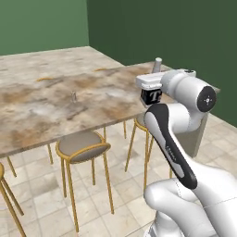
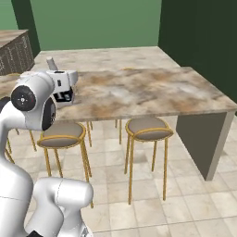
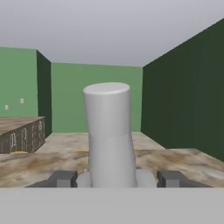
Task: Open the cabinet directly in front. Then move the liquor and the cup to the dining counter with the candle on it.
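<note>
Marbled counter (image 1: 37, 111) spans green-walled room; stools (image 1: 82, 147) stand beneath, candle (image 1: 73, 96) on top. Gripper (image 3: 114, 178) over counter, jaws part-open, clamping grey-necked bottle (image 3: 109, 135).

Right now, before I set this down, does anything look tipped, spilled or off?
Nothing stands out. The liquor sits upright between the fingers of the gripper at the dining counter, and the candle stands upright.
</note>
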{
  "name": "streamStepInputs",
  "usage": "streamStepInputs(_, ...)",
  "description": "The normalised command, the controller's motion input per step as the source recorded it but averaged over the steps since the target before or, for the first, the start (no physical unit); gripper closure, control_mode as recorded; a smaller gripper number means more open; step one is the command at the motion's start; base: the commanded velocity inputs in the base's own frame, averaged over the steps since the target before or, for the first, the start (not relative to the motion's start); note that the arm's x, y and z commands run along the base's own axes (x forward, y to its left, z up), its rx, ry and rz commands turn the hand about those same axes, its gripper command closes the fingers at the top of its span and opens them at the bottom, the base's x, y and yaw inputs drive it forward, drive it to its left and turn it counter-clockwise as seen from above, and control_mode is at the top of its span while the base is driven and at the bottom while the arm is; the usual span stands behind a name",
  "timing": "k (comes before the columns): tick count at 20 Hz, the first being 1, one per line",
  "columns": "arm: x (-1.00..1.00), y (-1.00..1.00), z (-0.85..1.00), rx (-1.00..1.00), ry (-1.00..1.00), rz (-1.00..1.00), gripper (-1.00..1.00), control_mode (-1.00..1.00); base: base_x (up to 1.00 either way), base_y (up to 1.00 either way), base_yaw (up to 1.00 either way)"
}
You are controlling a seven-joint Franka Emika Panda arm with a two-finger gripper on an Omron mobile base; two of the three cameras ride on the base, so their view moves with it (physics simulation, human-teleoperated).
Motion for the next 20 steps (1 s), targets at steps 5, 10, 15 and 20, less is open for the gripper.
streamStepInputs(5, 0.00, 0.00, 0.00, 0.00, 0.00, 0.00, 1.00, 1.00, 0.04, -0.12, 0.05)
streamStepInputs(10, 0.00, 0.00, 0.00, 0.00, 0.00, 0.00, 1.00, 1.00, 0.42, -0.50, 0.20)
streamStepInputs(15, 0.00, 0.00, 0.00, 0.00, 0.00, 0.00, 1.00, 1.00, 0.59, -0.09, 0.04)
streamStepInputs(20, 0.00, 0.00, 0.00, 0.00, 0.00, 0.00, 1.00, 1.00, 0.70, -0.03, 0.04)
